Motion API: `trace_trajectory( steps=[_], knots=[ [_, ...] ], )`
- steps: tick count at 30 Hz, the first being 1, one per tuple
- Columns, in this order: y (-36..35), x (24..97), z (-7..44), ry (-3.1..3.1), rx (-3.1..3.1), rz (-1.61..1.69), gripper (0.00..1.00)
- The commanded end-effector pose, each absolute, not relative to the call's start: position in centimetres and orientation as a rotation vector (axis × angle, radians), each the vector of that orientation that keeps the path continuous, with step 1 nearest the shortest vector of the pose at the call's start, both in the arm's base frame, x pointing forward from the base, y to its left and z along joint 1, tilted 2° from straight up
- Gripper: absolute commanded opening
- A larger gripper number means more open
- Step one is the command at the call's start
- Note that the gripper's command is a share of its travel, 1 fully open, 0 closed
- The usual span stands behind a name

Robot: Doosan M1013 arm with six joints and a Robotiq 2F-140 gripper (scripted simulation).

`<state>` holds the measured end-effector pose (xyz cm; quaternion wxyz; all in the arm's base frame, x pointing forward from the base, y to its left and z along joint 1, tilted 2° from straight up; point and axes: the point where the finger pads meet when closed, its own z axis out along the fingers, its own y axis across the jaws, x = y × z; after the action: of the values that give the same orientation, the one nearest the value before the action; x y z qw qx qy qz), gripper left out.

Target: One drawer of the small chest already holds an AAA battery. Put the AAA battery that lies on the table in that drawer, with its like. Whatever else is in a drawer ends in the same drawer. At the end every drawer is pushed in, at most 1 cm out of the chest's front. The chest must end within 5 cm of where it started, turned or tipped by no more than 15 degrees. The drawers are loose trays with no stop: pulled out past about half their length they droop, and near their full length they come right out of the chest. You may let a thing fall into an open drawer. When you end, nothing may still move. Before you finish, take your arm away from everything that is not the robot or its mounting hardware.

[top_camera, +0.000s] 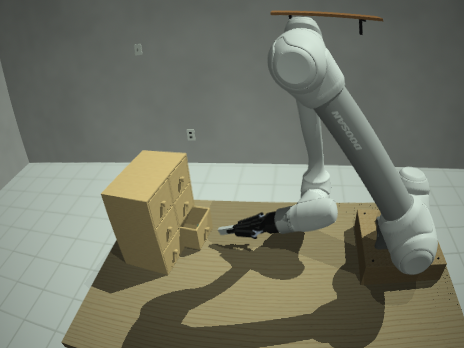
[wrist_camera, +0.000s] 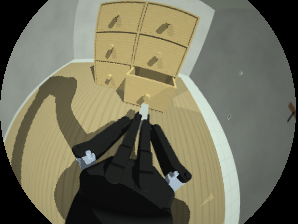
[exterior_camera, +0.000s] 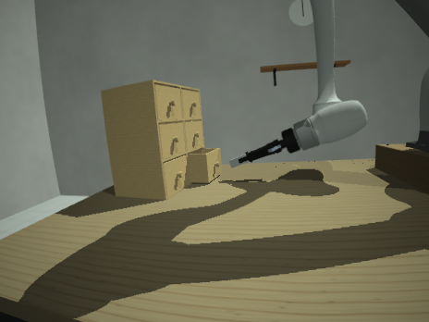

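The small chest (top_camera: pixel 137 230) (exterior_camera: pixel 134 143) stands upright on the table, with three rows of two drawers. The bottom drawer (top_camera: pixel 190 239) (exterior_camera: pixel 199 167) (wrist_camera: pixel 136 89), in the right column as the wrist view shows it, is pulled partly out and looks level. The other five look pushed in. The part of its inside that shows is shadowed, and no battery can be made out there. My gripper (top_camera: pixel 223 230) (exterior_camera: pixel 235 162) (wrist_camera: pixel 144 109) is shut and empty. Its tips are a short way in front of that drawer's handle (top_camera: pixel 207 231) (exterior_camera: pixel 216 169) (wrist_camera: pixel 146 98), above the table. No battery is visible on the table.
The table (top_camera: pixel 250 302) (exterior_camera: pixel 259 222) carries the chest and, at the other end, the arm's wooden base block (top_camera: pixel 400 272) (exterior_camera: pixel 399 164). The arm's shadow darkens parts of the table. A wall shelf (top_camera: pixel 327 15) (exterior_camera: pixel 296 67) hangs far behind.
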<state>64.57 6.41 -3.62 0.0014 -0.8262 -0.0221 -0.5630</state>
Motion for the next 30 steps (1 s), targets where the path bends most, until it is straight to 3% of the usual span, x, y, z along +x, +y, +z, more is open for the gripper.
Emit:
trace_trajectory(
  steps=[1, 30],
  knots=[
    [6.57, 64.73, -3.68, -0.074, -2.590, -1.769, 0.00],
    [6.58, 65.14, -3.69, -0.074, -2.590, -1.769, 0.00]
  ],
)
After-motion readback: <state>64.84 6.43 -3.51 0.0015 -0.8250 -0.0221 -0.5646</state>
